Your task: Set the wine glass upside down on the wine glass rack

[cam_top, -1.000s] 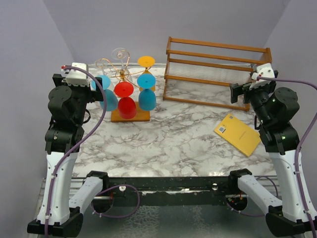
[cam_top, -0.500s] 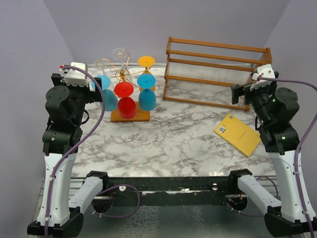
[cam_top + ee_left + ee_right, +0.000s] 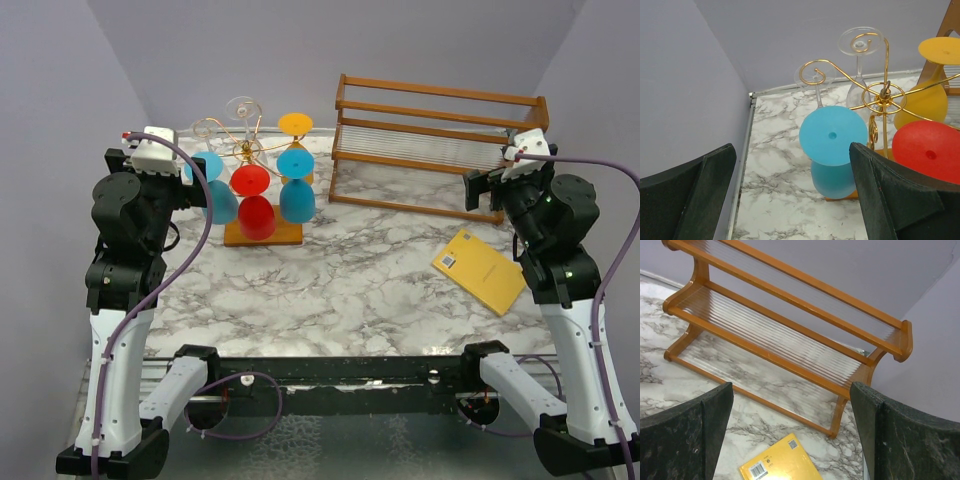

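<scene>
The left claw (image 3: 791,200) and right claw (image 3: 790,437) are wide apart, empty. The blue wine glass (image 3: 832,135) hangs on the wine glass rack (image 3: 884,94). It looks done, so back away gently.

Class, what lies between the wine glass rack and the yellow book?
Nothing but bare marble table separates rack and book; the top view shows it.

Spread fingers of the left gripper (image 3: 792,150) frame the gold wine glass rack (image 3: 884,93) on the marble surface (image 3: 775,165), hung with an inverted blue glass (image 3: 833,135), red glass (image 3: 927,150), yellow glass (image 3: 924,106) and two clear glasses (image 3: 859,42).
</scene>
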Controlling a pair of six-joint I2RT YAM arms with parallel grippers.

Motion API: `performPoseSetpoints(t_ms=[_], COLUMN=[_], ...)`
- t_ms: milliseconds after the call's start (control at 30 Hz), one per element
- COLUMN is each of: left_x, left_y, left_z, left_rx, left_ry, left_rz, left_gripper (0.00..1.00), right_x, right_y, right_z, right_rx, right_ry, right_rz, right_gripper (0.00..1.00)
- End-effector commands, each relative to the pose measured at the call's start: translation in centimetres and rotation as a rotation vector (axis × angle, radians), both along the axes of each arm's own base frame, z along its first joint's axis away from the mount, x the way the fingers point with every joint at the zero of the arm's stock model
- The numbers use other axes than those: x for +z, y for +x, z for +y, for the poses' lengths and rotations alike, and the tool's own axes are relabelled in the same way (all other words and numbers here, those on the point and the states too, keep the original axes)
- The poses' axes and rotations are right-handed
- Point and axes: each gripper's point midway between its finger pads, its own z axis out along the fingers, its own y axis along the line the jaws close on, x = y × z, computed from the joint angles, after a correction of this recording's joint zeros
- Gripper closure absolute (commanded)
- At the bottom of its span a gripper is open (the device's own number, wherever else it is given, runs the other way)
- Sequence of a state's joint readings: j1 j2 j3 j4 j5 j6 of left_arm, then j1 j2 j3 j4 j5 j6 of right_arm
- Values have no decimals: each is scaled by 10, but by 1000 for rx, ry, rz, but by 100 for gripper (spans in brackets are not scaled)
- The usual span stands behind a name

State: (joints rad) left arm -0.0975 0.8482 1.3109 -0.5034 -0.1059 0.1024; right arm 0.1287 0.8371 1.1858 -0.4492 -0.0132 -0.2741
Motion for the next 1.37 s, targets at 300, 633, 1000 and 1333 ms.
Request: performPoseSetpoints(t_ms=[300,633,1000,1333], left_x=[12,14,11,12], left_y=[-6,-7,-6,-6], left_z=[-2,0,-2,-3], left_rx=[-19,-7,-20,-27], left_ry=[-14,-14,-9,-3], left_rz=[-30,-32,-27,-27], left_gripper=[1,1,1,1], right_x=[-1,-1,-2,-4], right_y=[1,1,1,2], right_z=[0,-1,0,1], right_rx=[12,9,19,21], right_ry=[1,-3,-8,-12], right_rz=[2,4,5,10], right_gripper=[0,0,0,0])
